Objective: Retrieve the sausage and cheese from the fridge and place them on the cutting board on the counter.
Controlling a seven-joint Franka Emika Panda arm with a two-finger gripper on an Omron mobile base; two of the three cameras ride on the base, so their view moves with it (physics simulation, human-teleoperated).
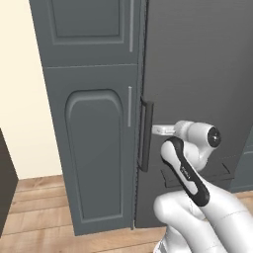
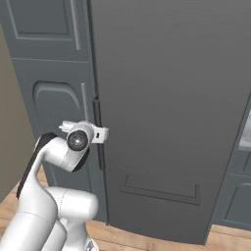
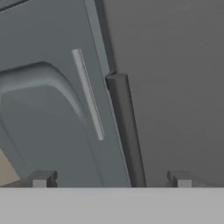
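dark grey fridge (image 1: 197,89), door closed, stands right of the panelled cabinet (image 1: 94,148). gripper (image 3: 111,179) hangs spread wide, just before the fridge's black handle (image 3: 124,131), grasping nothing.

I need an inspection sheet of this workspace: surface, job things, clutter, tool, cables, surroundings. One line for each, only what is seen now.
Surface: wooden floor in front of the units; a bit of light worktop seen right of the fridge.
Job's things: fridge shut, dark grey; its black vertical handle on the left edge.
Clutter: nothing seen.
Tool: tool open, close in front of the handle, one fingertip on each side of it, not touching yet.
Cables: nothing seen.
Surroundings: grey panelled cabinet directly left of the fridge, with a slim silver handle; cream wall further left.
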